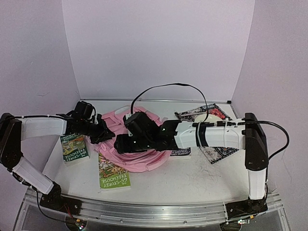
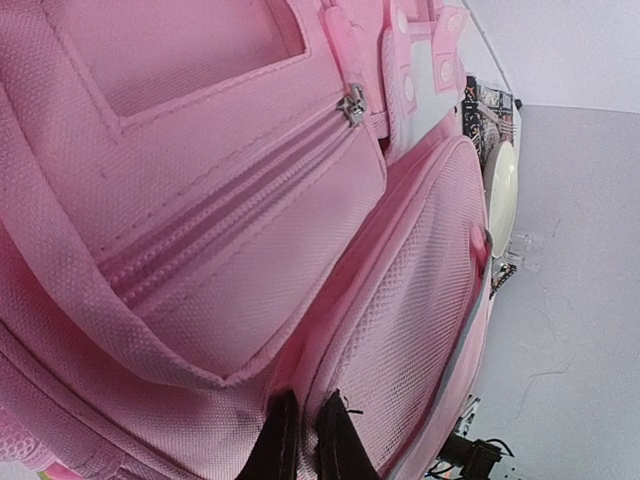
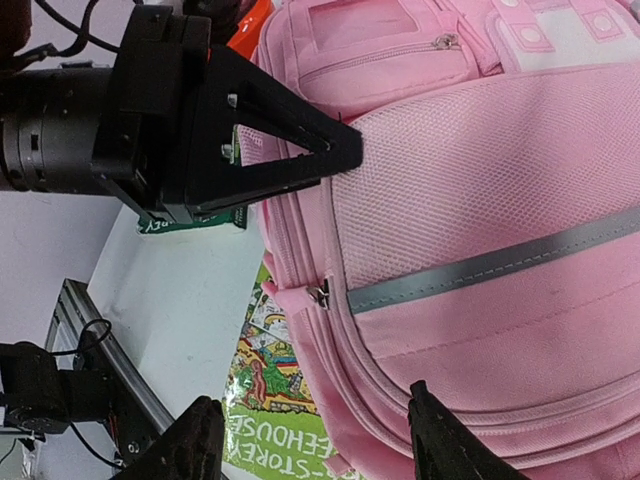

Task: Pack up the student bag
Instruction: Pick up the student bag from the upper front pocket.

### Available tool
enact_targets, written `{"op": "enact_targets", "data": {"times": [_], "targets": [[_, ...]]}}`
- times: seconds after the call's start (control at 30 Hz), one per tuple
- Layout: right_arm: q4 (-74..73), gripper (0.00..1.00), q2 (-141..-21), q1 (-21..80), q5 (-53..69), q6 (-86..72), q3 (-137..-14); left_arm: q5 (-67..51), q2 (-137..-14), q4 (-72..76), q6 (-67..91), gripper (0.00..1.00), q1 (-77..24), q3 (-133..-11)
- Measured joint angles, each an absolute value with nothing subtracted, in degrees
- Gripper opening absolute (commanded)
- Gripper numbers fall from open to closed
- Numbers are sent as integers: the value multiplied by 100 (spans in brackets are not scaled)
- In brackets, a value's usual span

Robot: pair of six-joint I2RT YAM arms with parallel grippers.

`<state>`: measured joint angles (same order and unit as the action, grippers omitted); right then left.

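Note:
The pink student bag (image 1: 144,161) lies flat in the middle of the table, front pockets up. My left gripper (image 1: 107,134) is at its left side, its fingers (image 2: 345,445) pinched shut on a fold of the pink fabric (image 2: 200,200) by a pocket seam. In the right wrist view its black fingers (image 3: 335,150) meet the bag's edge (image 3: 480,170). My right gripper (image 3: 315,440) is open and empty, hovering over the bag's left edge near a zip pull (image 3: 320,293). In the top view it (image 1: 119,144) sits above the bag, close to the left gripper.
A green Treehouse book (image 1: 73,148) lies left of the bag. A second one (image 1: 113,173) is partly under its front edge, also in the right wrist view (image 3: 270,400). Another book (image 1: 180,153) lies under my right arm. A patterned flat item (image 1: 219,115) and a white round object (image 1: 204,118) are at the back right.

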<state>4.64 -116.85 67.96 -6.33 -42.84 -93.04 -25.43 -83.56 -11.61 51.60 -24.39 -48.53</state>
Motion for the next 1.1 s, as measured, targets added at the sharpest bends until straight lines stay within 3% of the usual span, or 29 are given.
{"op": "enact_targets", "data": {"times": [0.43,1.1], "targets": [[442,39,-12209,6828,-301,-4821,-9640,-2308,-8250,-294,6235,0,-2920,-4390],[456,34,-12478,6936,-1162,-6025,-9625,-2026,-8256,167,6612,0,-3232,-4169]]}}
